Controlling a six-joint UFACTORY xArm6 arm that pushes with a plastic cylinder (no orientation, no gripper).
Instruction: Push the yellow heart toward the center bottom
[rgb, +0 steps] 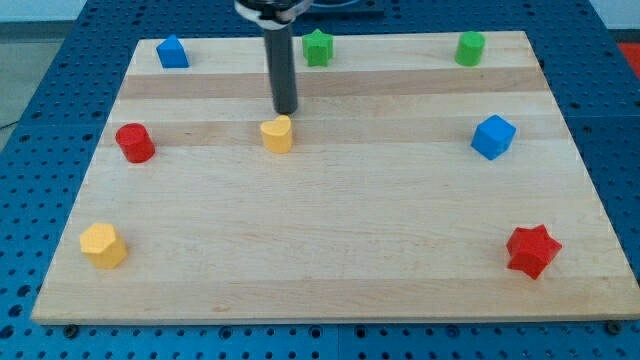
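The yellow heart (277, 134) lies on the wooden board (330, 250), left of centre in the upper half. My tip (287, 111) is just above the heart toward the view's top, slightly to its right, very close to it or touching its top edge. The dark rod rises straight up from there to the view's top edge.
A blue block (172, 52), a green star (318, 47) and a green cylinder (469, 48) line the top edge. A red cylinder (134, 143) is at the left, a yellow hexagon (103, 245) bottom left, a blue cube (492, 137) right, a red star (531, 250) bottom right.
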